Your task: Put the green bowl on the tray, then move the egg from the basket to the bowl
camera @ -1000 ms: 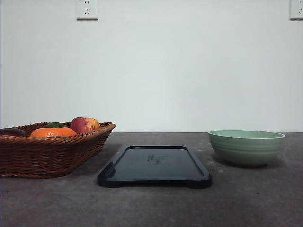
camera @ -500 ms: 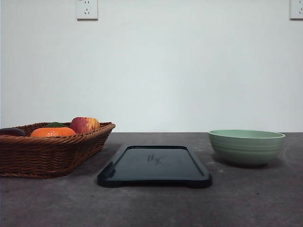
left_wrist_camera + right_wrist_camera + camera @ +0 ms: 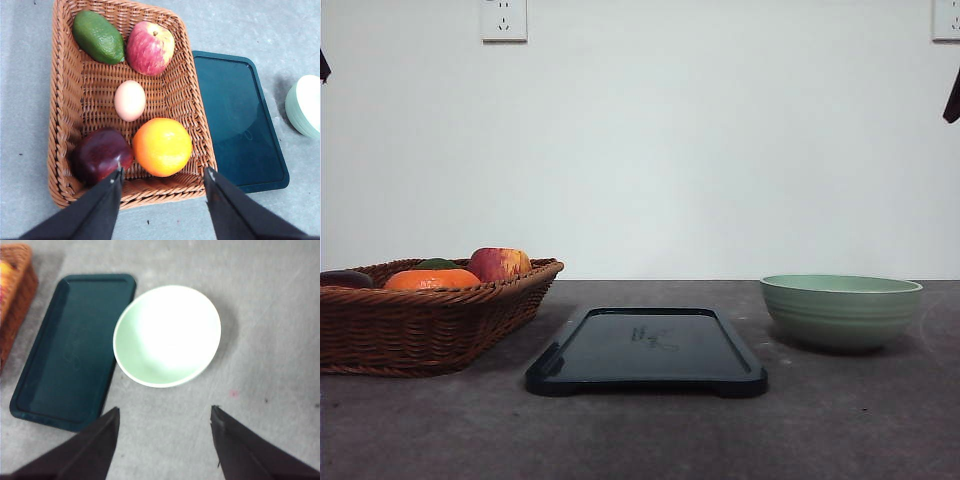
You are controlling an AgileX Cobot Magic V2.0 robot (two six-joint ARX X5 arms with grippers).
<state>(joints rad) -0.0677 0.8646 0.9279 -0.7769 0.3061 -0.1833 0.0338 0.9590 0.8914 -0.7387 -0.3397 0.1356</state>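
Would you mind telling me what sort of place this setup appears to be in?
Probably an indoor lab bench staged as a kitchen: a bare grey table, a plain white wall with power sockets, and a basket of fruit.

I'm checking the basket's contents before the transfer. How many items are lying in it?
5, all in the basket: avocado and apple at one end, egg in the middle, orange and a dark red fruit at the other end.
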